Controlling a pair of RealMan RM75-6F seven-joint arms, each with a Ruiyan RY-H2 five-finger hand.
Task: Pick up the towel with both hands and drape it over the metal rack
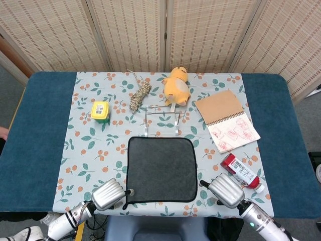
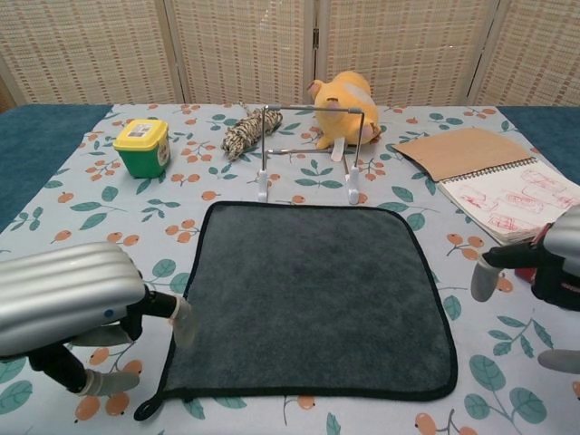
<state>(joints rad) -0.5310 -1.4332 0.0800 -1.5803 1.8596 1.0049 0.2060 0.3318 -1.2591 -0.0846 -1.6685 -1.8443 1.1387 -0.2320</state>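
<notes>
A dark grey towel point(image 1: 161, 168) point(image 2: 310, 294) with a black hem lies flat in the middle of the floral tablecloth. Behind it stands the small metal rack point(image 1: 161, 120) point(image 2: 310, 149), bare. My left hand point(image 1: 109, 194) point(image 2: 68, 304) hovers at the towel's near left corner, its fingers point(image 2: 179, 317) apart and just over the hem, holding nothing. My right hand point(image 1: 224, 191) point(image 2: 553, 263) sits beside the towel's near right edge, fingers point(image 2: 485, 276) spread, a short gap from the cloth, also holding nothing.
A red bottle point(image 1: 242, 170) lies just behind my right hand. An open sketchbook point(image 1: 226, 120) is at the right, a yellow plush toy point(image 1: 176, 86) and a rope bundle point(image 1: 140, 95) behind the rack, a yellow-lidded green tub point(image 1: 100, 111) at the left.
</notes>
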